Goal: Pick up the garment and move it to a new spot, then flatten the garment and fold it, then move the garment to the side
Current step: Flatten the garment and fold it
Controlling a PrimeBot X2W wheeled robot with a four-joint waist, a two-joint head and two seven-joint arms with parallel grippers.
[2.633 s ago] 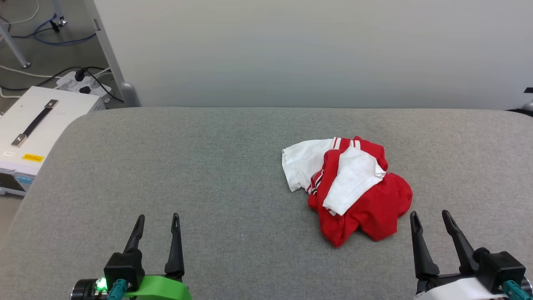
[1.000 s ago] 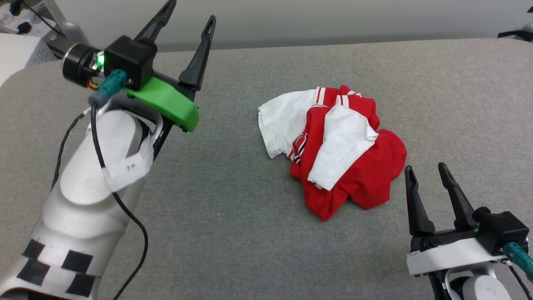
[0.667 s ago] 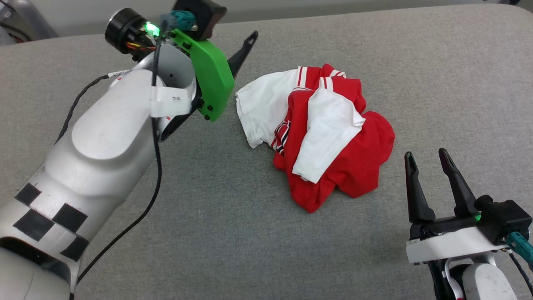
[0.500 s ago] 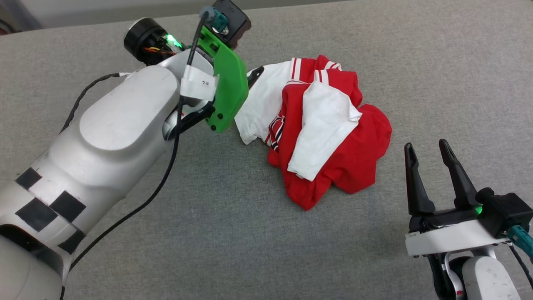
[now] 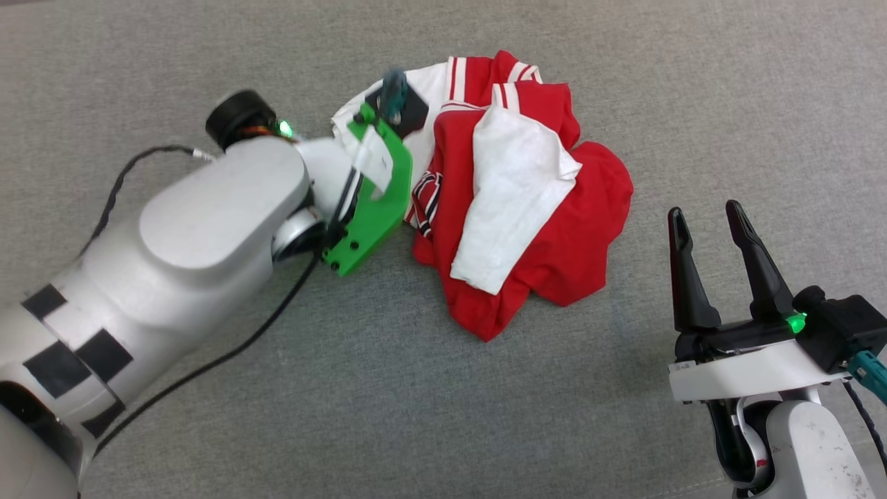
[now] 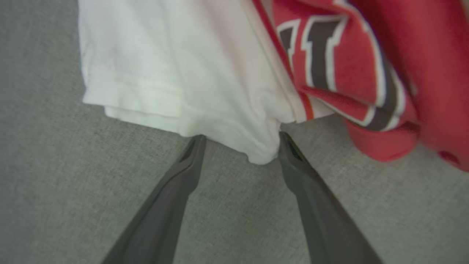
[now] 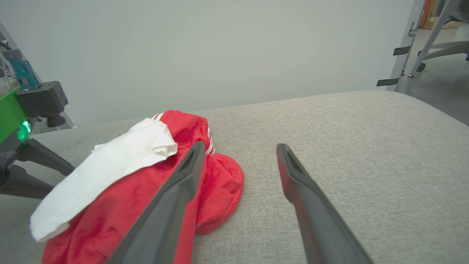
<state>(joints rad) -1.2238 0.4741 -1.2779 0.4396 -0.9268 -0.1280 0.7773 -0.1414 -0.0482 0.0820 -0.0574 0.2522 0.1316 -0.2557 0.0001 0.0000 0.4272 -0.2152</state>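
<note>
Swinging my left tool (image 6: 240, 136) across, I straddled the garment (image 5: 547, 235) at its white sleeve, fingers apart, grab pending; right tool (image 5: 703, 216) idled, also apart

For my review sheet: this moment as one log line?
phase: pickup approach | left claw: open, sleeve hem between fingers, not gripped | right claw: open, clear of garment | garment: crumpled on grey table

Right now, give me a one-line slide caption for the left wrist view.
Open left claw straddles the white sleeve edge of the crumpled red garment on the grey fabric surface.
</note>
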